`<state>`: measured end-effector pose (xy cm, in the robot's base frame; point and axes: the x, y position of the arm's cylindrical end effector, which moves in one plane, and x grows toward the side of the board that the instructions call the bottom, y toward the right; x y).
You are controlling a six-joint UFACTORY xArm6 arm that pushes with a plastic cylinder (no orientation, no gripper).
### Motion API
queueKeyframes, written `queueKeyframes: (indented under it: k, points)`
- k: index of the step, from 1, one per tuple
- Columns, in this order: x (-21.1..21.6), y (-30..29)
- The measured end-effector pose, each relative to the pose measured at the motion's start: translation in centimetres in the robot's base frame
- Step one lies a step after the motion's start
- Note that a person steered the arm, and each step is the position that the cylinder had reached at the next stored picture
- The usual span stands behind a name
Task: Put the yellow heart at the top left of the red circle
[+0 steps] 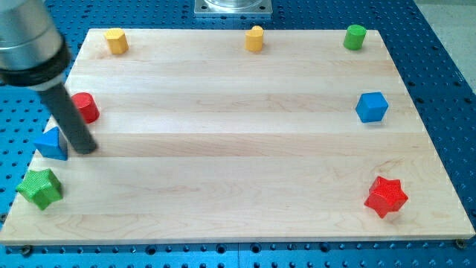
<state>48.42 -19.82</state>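
The yellow heart (115,41) sits at the board's top middle. The red circle (87,107) lies below it near the left edge, partly hidden behind my dark rod. My tip (86,148) rests on the board just below the red circle and right next to the right side of the blue triangle (51,143). The heart is well above my tip and apart from the red circle.
A green star (39,187) lies at the bottom left. A second yellow block (255,37), perhaps a hexagon, sits at top left and a green circle (355,36) at top right. A blue cube (371,106) and a red star (386,196) are on the right side.
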Motion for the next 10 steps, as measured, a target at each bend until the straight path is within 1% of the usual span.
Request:
queueKeyframes:
  k: [1, 2, 3, 4, 5, 6, 7, 8, 9, 10]
  points:
    - [-2.7, 11.2]
    - [-9.2, 20.7]
    - [-18.1, 23.6]
    - [-22.4, 26.5]
    - [-26.5, 27.8]
    - [-24.4, 20.2]
    - [-19.8, 8.4]
    - [-20.3, 15.6]
    - [-23.4, 19.7]
    - [-25.1, 16.3]
